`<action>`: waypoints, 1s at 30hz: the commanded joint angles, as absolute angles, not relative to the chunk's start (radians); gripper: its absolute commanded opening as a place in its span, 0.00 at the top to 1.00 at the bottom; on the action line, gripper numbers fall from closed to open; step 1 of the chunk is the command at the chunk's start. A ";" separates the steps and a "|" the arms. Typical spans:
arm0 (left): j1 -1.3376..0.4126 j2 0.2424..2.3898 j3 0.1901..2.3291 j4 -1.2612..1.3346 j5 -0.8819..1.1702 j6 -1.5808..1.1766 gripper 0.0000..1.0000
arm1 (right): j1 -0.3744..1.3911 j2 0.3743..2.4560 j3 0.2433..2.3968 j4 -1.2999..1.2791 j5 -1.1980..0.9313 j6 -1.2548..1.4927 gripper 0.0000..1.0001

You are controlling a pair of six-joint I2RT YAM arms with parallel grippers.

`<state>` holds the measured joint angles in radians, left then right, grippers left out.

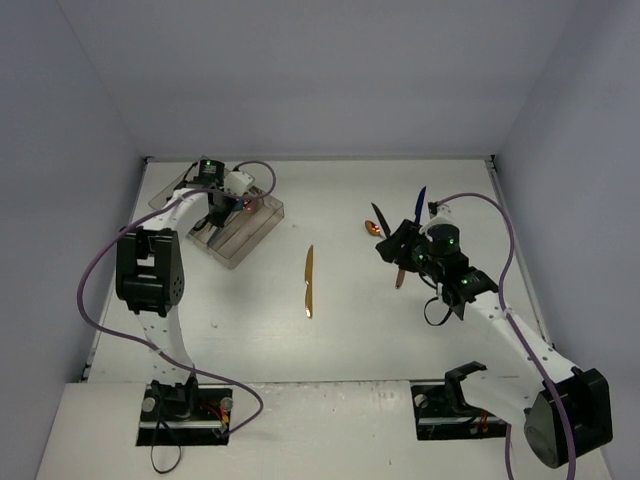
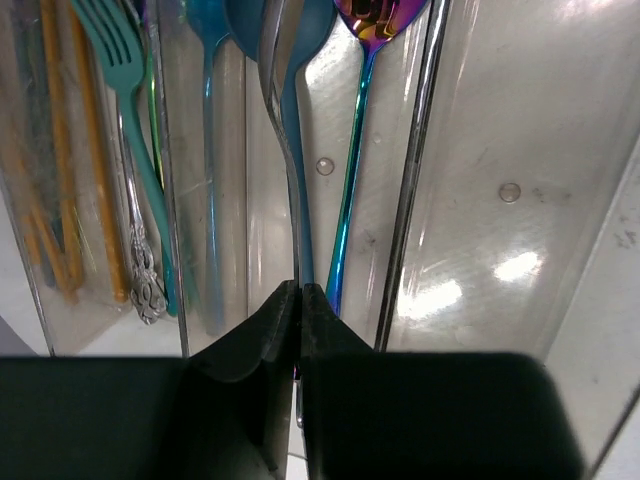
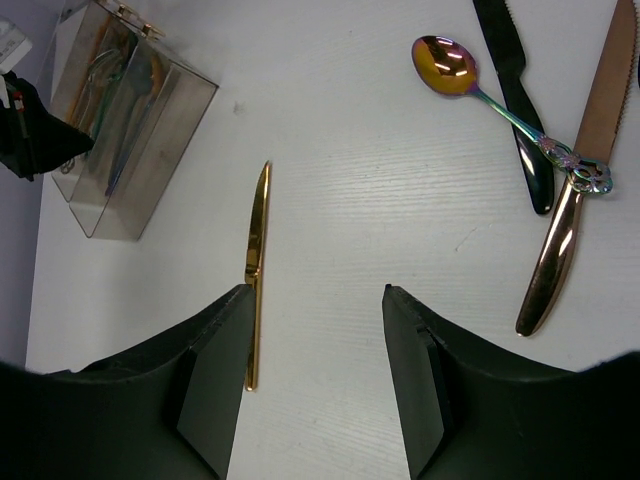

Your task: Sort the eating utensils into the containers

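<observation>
Centrally, one gold knife point(image 1: 309, 283) (one tray point(image 1: 258, 238))

- The bench point(image 1: 350, 340) reads white on my screen, with faint grey grain lines.
- The gold knife point(image 3: 256, 270) is a polished, even yellow gold.
- The loose spoon point(image 3: 447, 66) is iridescent: a pink-gold bowl, a teal-to-purple stem and a patterned handle end.
- The black knife point(image 3: 520, 100) is plain; the copper knife point(image 3: 575, 200) is a shiny rose.
- The tray point(image 3: 150, 140) is clear with a grey tint.
- Inside it I see a teal fork point(image 2: 110, 50), a blue spoon point(image 2: 212, 180), a rainbow spoon point(image 2: 350, 180) shading purple to green, a silver utensil point(image 2: 285, 150), a silver scrollwork handle point(image 2: 143, 275) and orange-gold chopsticks point(image 2: 60, 150).
- Both sets of jaws are matte black.
- The cable point(image 1: 83, 292) is purple.
</observation>
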<state>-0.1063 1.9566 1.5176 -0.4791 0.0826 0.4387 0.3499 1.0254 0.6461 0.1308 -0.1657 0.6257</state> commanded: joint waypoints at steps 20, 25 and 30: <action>-0.161 1.527 1.507 -0.422 0.157 -0.051 0.41 | 0.310 1.515 1.028 -0.042 -0.018 0.125 0.49; -0.262 1.332 1.287 -0.363 0.181 -0.088 0.40 | 0.308 1.653 1.138 -0.081 -0.061 0.055 0.51; -0.324 1.214 1.115 -0.333 0.175 -0.095 0.40 | 0.310 1.778 1.259 -0.110 -0.065 -0.034 0.52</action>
